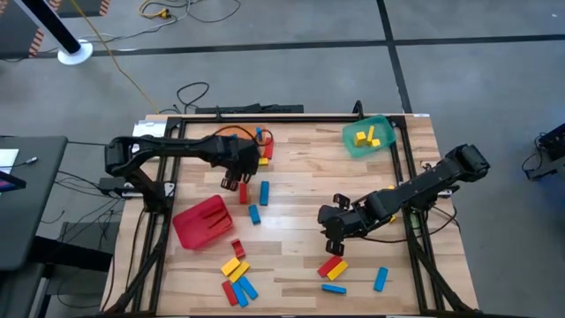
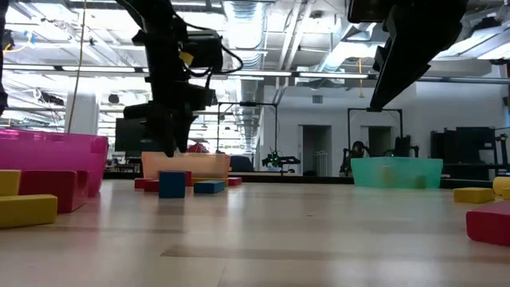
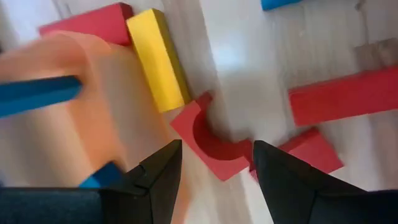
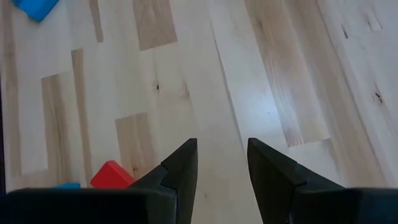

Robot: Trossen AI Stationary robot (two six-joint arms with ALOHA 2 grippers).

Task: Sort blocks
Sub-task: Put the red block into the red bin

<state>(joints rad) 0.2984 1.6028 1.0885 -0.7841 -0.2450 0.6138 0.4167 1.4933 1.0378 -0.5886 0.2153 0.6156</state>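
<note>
The left arm reaches from the surface's left edge across toward the far middle, its left gripper (image 1: 237, 170) pointing down over a cluster of red blocks beside the orange bin (image 1: 254, 141); in its wrist view the jaws stand apart with nothing held, above a red block with a half-round notch (image 3: 210, 138), a yellow bar (image 3: 158, 60) and two more red bars (image 3: 345, 102). The right arm stretches in low from the right edge, elbow bent, and its right gripper (image 1: 334, 237) hangs well above the bare planks near a red and yellow pair of blocks (image 1: 333, 266); its jaws are parted and empty, with only pale wood between them. The surface (image 1: 300, 190) is butcher-block wood in light strips with darker knots, framed by black rails. The blocks are flat, smooth rectangular bars in solid red, blue and yellow: a loose heap (image 1: 237, 278) lies near the front edge, a few blue ones (image 1: 259, 201) sit mid-surface, two blue ones (image 1: 357, 283) lie at front right, and yellow ones (image 1: 367, 137) rest in the translucent green bin (image 1: 351, 147) at the far right. A glossy red bin (image 1: 203, 221) stands upright on its base. No writing can be read.
</note>
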